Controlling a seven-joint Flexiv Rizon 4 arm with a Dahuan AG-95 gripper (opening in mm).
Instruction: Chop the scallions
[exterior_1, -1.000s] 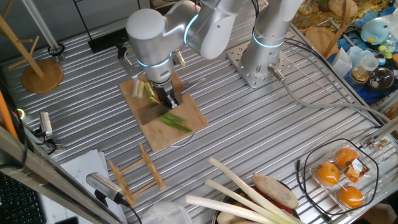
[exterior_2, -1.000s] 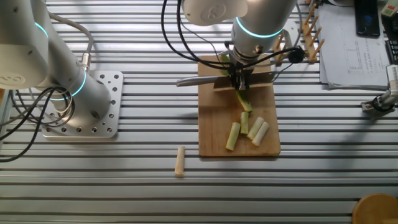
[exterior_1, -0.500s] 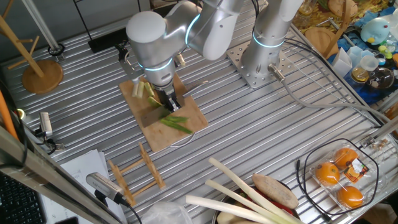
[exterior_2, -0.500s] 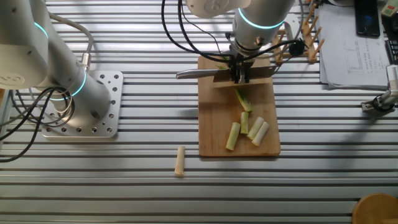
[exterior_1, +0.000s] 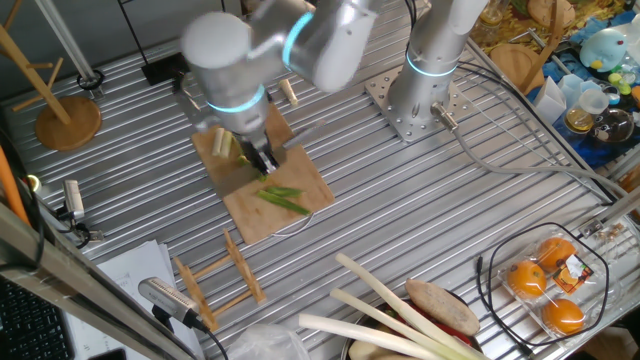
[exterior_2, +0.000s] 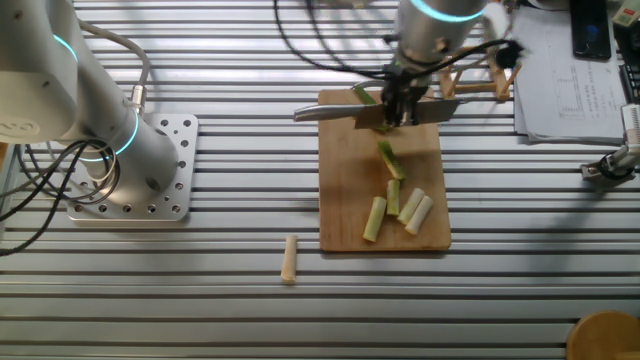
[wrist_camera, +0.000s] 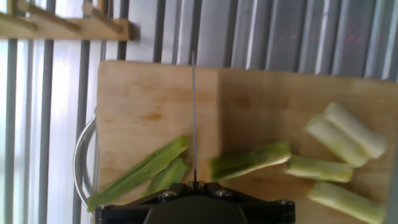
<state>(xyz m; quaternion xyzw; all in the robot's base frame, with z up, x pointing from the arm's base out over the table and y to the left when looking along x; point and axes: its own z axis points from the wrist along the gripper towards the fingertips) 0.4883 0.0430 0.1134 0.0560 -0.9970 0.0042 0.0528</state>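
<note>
the knife (exterior_2: 370, 112) has come up off the cutting board (exterior_2: 345, 215) since half a second ago: in the other fixed view the blade now hangs clear above the far end of the board, and the arm is smeared with motion in both fixed views, so i read this as the lift between chops. the gripper (exterior_2: 405, 105) is closed on the knife blade, handle sticking out sideways.

the scallions (exterior_2: 392, 168) lie on the board in pieces. one green length sits just below the blade, and a cluster of pale cut pieces (exterior_2: 410, 208) rests nearer the board's other end. i'd judge the pale part done and the green leaf part left to cut.

the hand view gives me what the fixed ones don't: the blade (wrist_camera: 193, 118) edge-on as a thin line, with dark green leaf strips (wrist_camera: 140, 174) on one side and a lighter green piece (wrist_camera: 252, 162) on the other (so the last cut did separate them).

only the other fixed view shows a stray pale piece (exterior_2: 290, 259) off the board on the ribbed surface (exterior_2: 220, 290). the one fixed view alone shows the thicker cream stalks (exterior_1: 385, 300) lying well apart.
</note>
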